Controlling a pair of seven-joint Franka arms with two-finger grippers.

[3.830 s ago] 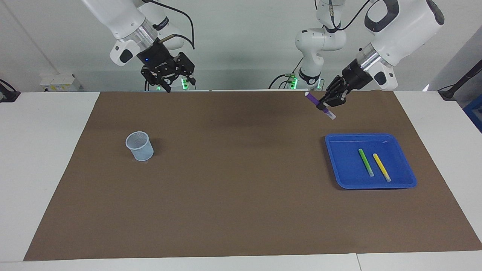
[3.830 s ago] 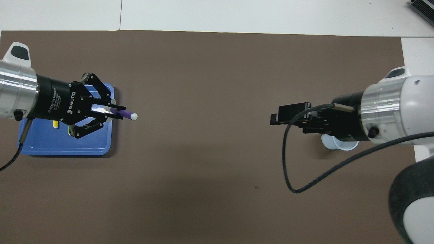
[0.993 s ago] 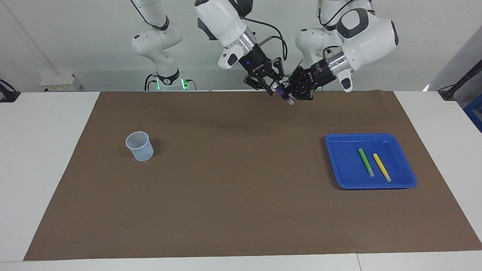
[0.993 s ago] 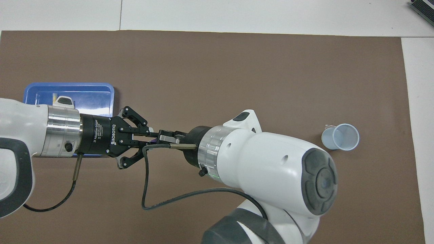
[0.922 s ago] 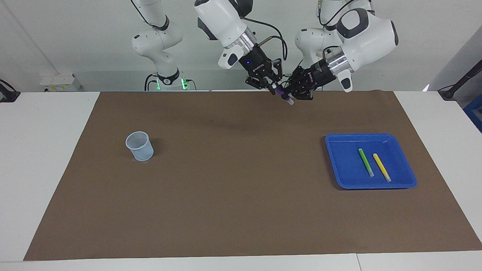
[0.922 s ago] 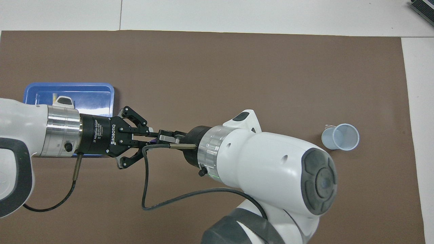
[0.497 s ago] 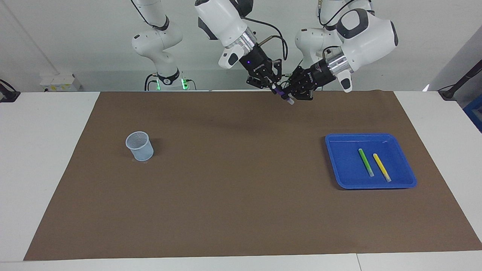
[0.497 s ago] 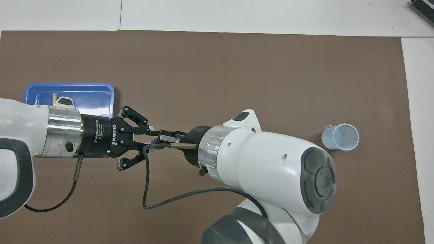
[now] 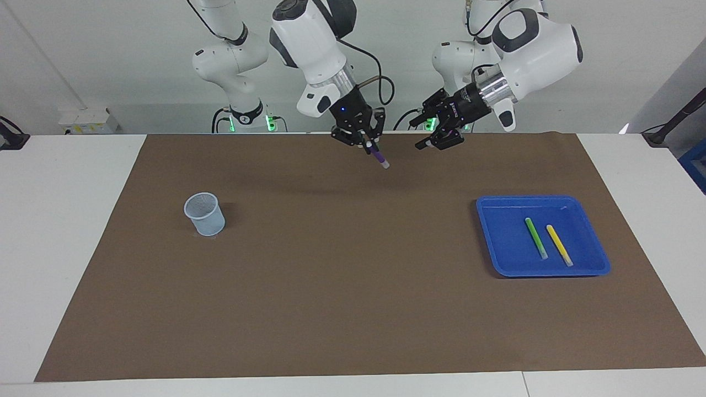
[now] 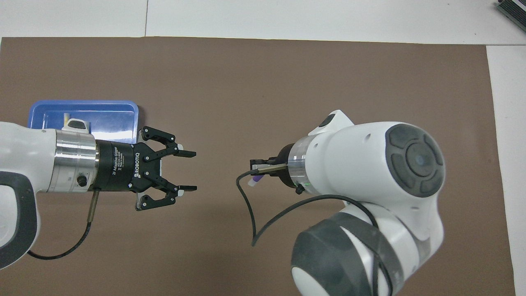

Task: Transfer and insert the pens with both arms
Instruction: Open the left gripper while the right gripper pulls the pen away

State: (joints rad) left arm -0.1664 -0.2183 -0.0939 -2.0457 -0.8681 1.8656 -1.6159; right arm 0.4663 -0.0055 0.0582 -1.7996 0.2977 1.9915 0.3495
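The purple pen hangs tilted with its pale end down, and my right gripper is shut on its upper end, in the air over the mat's edge nearest the robots. In the overhead view only the pen's tip shows under the right gripper. My left gripper is open and holds nothing, a short gap away from the pen; from above, the left gripper shows its fingertips wide apart. The green pen and the yellow pen lie side by side in the blue tray.
A pale mesh cup stands upright on the brown mat toward the right arm's end; from above, the right arm hides it. The blue tray sits toward the left arm's end, partly under the left arm.
The left gripper has opened and let go of the purple pen. The right gripper, still shut on the pen, has carried it away toward the cup's end, leaving a gap between the grippers.
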